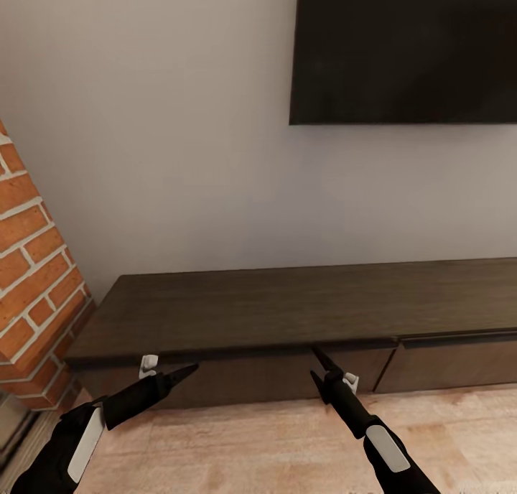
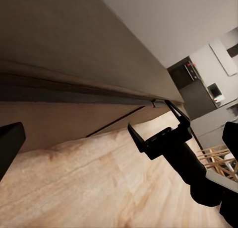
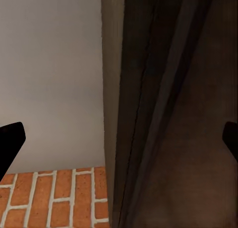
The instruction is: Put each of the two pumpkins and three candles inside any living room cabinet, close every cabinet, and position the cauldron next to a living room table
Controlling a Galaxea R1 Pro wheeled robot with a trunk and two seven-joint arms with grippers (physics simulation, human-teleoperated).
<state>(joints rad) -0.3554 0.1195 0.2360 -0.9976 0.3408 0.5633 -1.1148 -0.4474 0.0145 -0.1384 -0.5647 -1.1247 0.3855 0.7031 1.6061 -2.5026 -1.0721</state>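
Note:
The cabinet [image 1: 287, 300] is a long low dark-brown unit along the white wall, and its drawer fronts look flush and shut. My left gripper [image 1: 169, 370] hangs open just in front of the left drawer front, near its top edge. My right gripper [image 1: 332, 366] is open at the same height, near the seam between two drawer fronts. The left wrist view looks along the cabinet [image 2: 59, 54] to the right gripper [image 2: 151, 119], whose jaws are spread with nothing between them. The right wrist view sits close to the cabinet's edge [image 3: 163, 114]. Pumpkins, candles, cauldron and table are out of view.
A black TV [image 1: 406, 49] hangs on the wall above the cabinet. The red-brick fireplace column [image 1: 32, 278] stands tight against the cabinet's left end. Light wood floor [image 1: 251, 444] runs in front. Grey kitchen units [image 2: 196, 89] show far off.

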